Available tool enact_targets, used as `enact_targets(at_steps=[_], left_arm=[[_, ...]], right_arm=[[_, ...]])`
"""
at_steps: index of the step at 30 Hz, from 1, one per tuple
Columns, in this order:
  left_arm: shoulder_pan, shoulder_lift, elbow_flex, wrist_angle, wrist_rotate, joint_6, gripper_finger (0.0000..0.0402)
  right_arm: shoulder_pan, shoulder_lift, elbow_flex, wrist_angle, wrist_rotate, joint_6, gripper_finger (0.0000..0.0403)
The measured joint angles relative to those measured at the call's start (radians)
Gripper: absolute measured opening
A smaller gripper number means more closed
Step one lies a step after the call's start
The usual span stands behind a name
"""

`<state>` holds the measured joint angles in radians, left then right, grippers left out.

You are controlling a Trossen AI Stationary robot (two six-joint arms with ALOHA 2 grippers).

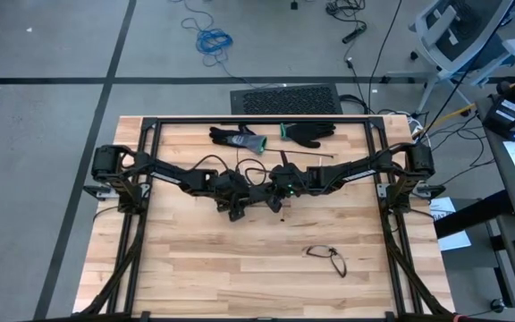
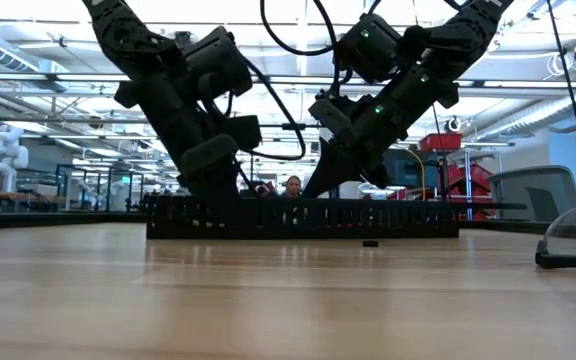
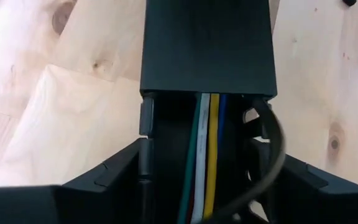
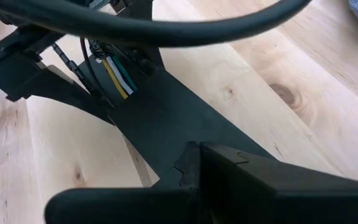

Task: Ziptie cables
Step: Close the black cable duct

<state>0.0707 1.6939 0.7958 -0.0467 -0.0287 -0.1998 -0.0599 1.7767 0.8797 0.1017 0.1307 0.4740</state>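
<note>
1. Both arms are reaching in from the bench's left and right edges and meeting near the middle of the bench (image 1: 195,259), a little toward its far edge.
2. The left gripper (image 1: 237,207) is pointing down at the bench surface; its wrist view is looking along a flat black cover (image 3: 207,46) with the cables (image 3: 205,155) running out from under it between the gripper's own fingers (image 3: 114,180).
3. The cables are showing as green, white, yellow and blue strands lying side by side, loose between the left gripper's open fingers.
4. The right gripper (image 1: 280,201) is sitting just beside the left one, angled down, with its fingers shut at the same black cover (image 4: 166,121); whether it is gripping the cover I cannot tell.
5. In the low view a long black slotted duct (image 2: 303,217) is lying across the bench in front of both grippers' fingertips.
6. Two gloves (image 1: 240,137) are lying near the far edge, one grey-and-black, one black.
7. A pair of glasses (image 1: 327,257) is resting toward the near right part of the bench.
</note>
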Motion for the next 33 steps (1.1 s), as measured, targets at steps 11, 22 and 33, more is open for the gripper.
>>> enact_targets(at_steps=[11, 22, 33], left_arm=[[-0.003, 0.001, -0.004, 0.035, -0.003, 0.003, 0.0244], [-0.004, 0.001, -0.004, 0.042, -0.005, 0.048, 0.0241], [-0.004, 0.001, -0.004, 0.045, -0.01, 0.057, 0.0238]], right_arm=[[-0.001, 0.0, -0.001, -0.002, 0.001, 0.001, 0.0], [0.0, 0.0, -0.001, -0.001, 0.0, 0.004, 0.0], [0.0, -0.001, -0.001, 0.016, -0.001, -0.003, 0.0]])
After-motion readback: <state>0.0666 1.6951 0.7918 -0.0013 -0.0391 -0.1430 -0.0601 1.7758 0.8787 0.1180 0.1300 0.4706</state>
